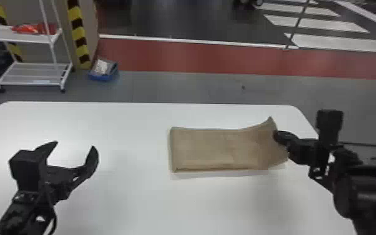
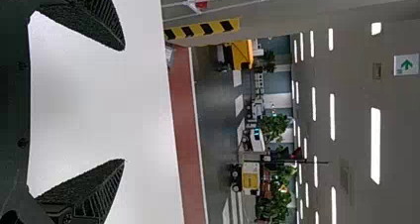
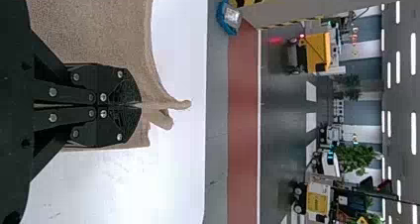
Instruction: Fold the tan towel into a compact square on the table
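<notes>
Head view: the matte tan towel [image 1: 209, 148], a narrow oblong, lies along the smooth white table's [image 1: 134, 206] far edge, its raised, creased end toward the right edge, clamped by the right claw [image 1: 276, 136]; left claw [image 1: 75, 144] apart.

Your head view looks forward and down from above the counter [image 1: 128, 200], taking in its far edge, with the red floor strip [image 1: 196, 57] across the upper part of the frame. Your left wrist view looks outward from close behind the left tool [image 1: 75, 144], turned on its side; your right wrist view looks out from close behind the right tool [image 1: 276, 136], likewise sideways. All three share the counter, that strip and the black-and-yellow striping [image 1: 78, 31].
</notes>
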`<state>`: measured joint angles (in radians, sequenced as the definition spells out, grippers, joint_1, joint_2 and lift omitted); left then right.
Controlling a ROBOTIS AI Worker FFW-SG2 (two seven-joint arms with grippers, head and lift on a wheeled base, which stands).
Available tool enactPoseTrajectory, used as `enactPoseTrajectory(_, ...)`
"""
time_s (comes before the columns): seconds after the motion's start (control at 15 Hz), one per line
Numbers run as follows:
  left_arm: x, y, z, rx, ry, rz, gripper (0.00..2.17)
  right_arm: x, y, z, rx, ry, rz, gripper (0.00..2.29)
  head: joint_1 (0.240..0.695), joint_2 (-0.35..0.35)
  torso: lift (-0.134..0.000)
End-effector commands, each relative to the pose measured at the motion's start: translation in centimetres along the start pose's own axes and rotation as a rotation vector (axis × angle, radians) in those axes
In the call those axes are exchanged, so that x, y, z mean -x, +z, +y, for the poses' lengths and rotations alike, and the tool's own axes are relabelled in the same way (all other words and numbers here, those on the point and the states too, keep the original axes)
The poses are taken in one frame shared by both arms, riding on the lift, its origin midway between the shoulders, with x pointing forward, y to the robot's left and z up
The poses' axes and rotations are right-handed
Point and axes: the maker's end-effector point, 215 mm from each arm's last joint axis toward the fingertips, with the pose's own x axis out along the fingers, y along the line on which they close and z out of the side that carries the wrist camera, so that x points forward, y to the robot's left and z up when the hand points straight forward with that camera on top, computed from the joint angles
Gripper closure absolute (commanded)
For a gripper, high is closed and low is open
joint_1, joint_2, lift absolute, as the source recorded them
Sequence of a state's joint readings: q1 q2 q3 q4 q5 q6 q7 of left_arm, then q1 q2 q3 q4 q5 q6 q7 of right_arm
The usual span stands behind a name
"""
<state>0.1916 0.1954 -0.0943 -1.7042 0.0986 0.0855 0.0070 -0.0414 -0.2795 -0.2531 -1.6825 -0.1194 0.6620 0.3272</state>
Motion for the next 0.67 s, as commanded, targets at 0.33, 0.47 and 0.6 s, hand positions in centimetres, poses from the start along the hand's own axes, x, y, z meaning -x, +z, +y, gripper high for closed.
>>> enactPoseTrajectory(0.33,-0.5,0.2,0.9,-0.005,0.011,0.004,0.07,3.2,7.7,0.5,0.208,-0.095,-0.341,0.06,0.695,-0.171,-0.109)
enactPoseTrajectory(0.47,-0.5,0.2,0.9,-0.007,0.012,0.004,0.07,5.0,7.9,2.1,0.2,-0.056,-0.377,0.09,0.695,-0.165,-0.109)
enactPoseTrajectory(0.6,-0.6,0.4,0.6,-0.005,0.009,0.001,0.07,4.6,6.2,3.4,0.176,0.003,-0.337,0.55,0.695,-0.153,-0.109)
